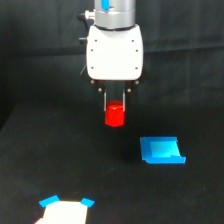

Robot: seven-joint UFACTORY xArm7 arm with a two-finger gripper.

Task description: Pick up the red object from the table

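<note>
Fingers closed on the red block, one thin dark prong down each side of its upper half, lower half hanging out below the tips. Block upright, seemingly clear of the table, though the glossy black surface makes the gap beneath hard to judge. Above the fingers, white wrist housing pointing straight down. Below the fingers and off toward the exterior view's right, blue square piece lying flat, well apart from the block. Further below, toward the exterior view's left and at the frame's bottom edge, pale object with blue corners, too blurred to identify. Step in hand, by the look of it: the lift, with the grasp already made. Next move likely a sideways shift toward the blue piece with steady squeeze, at about the same height. Possible risk: slipping, given only the upper part pinched.
</note>
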